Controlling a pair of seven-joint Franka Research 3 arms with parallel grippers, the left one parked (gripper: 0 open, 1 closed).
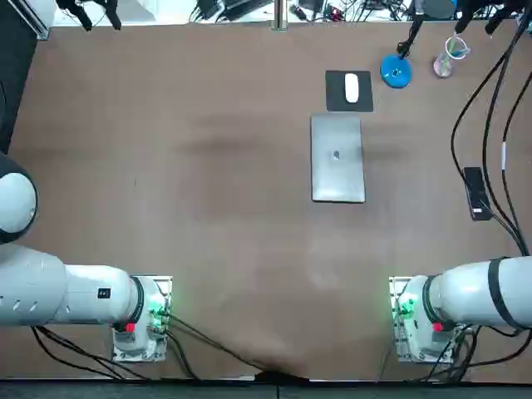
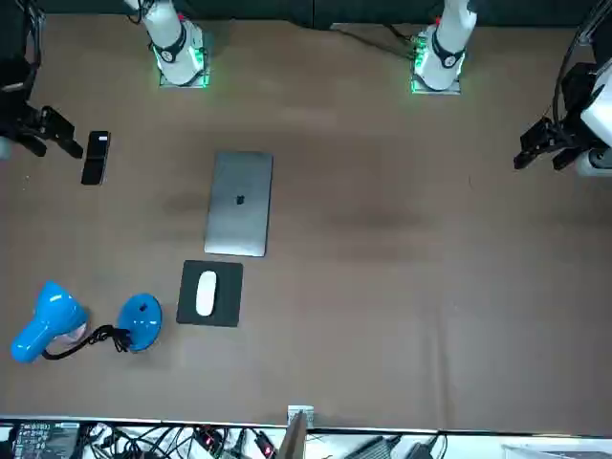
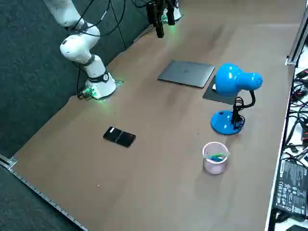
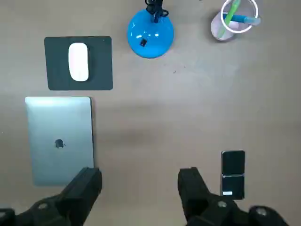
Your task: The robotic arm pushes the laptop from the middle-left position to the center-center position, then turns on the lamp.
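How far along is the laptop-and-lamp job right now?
Nothing looks done. The laptop lies closed next to the mouse pad, off the centre of the table. The right gripper hangs open above the table, touching nothing. Left: the push, then the lamp, which shows no glow.

The right arm (image 1: 475, 293) is made of smooth white rounded links with a dark band at one joint. Its base (image 3: 97, 87) glows green, with a red spot beside the glow, and sits on a metal plate with black cables (image 1: 465, 357) trailing off. The right gripper (image 4: 138, 181), hanging over the table, is black — two blocky matte fingers (image 4: 87, 181), wide apart.
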